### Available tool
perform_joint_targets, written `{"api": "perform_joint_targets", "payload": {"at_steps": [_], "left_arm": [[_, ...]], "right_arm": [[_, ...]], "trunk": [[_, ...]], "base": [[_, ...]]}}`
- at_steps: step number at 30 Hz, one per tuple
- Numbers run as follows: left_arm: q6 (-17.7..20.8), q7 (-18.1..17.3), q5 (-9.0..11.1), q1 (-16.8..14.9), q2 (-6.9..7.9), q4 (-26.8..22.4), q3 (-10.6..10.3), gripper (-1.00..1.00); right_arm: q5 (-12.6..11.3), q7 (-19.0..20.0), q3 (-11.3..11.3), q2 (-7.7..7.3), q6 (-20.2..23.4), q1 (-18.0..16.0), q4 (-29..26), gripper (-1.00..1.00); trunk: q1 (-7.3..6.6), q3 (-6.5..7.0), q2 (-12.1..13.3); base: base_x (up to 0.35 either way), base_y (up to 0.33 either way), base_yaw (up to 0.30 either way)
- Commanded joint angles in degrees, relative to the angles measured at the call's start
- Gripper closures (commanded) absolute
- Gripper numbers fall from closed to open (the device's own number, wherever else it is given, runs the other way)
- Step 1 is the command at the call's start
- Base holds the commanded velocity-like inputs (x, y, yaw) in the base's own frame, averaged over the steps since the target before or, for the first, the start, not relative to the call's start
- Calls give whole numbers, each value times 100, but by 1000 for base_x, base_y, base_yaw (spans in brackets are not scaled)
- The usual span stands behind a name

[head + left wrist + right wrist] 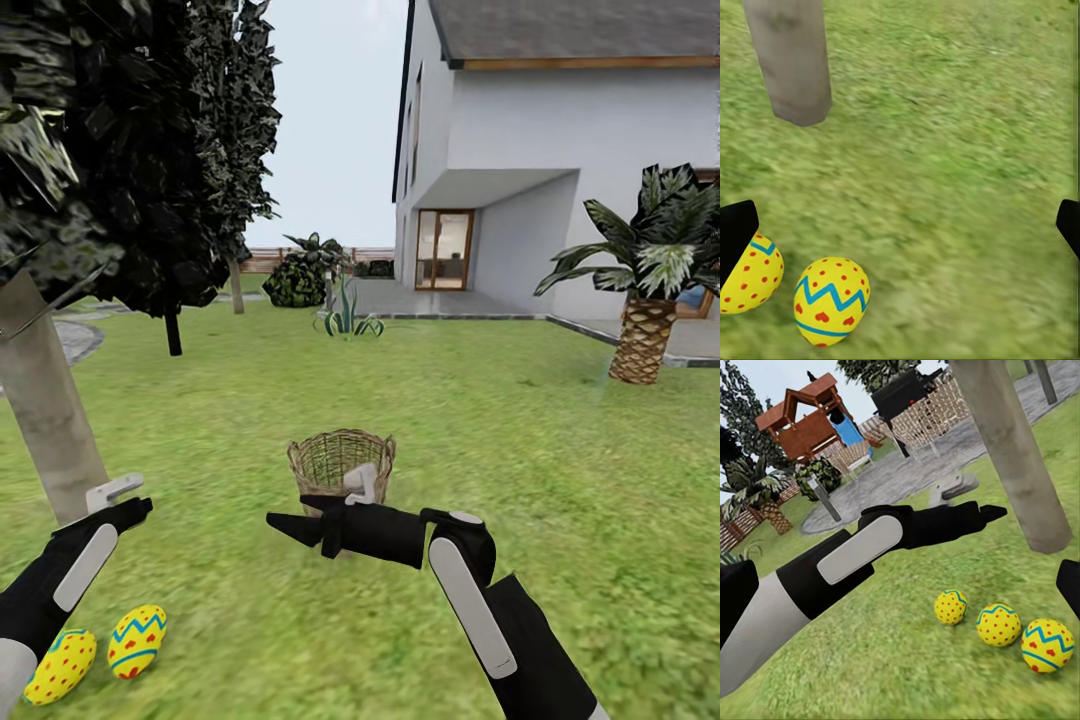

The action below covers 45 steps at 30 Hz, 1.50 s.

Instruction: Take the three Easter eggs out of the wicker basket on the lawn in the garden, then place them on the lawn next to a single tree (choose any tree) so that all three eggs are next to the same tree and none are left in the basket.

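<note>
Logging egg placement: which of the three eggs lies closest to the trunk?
In the right wrist view, the blue-zigzag egg at the row's end lies nearest the pale tree trunk; the other two sit farther along.

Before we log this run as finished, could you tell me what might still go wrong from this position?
1. The left gripper hangs open just above two of the Easter eggs on the lawn by the tree; a careless pull-back could nudge one, and round eggs may roll away.
2. The right arm lies across the front of the wicker basket, so swinging it could tip the basket.
3. The third egg lies farthest from the trunk, so it might count as least near.
</note>
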Motion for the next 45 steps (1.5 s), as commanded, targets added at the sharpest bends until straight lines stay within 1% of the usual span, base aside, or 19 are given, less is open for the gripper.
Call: {"api": "perform_joint_targets", "payload": {"at_steps": [1,13,45], "left_arm": [[7,56,57,-3,8,-9,-25,-100],[7,54,56,-2,8,-8,-25,-100],[8,72,55,-5,8,-8,-34,-100]], "right_arm": [[-19,1,-5,2,37,-4,-2,-100],[-19,2,-6,2,37,-4,-2,-100],[7,-26,-86,5,42,-4,7,-100]], "trunk": [[-3,16,-1],[-39,281,24],[-741,856,1307]], "base": [[0,0,0],[0,0,0],[0,0,0]]}}
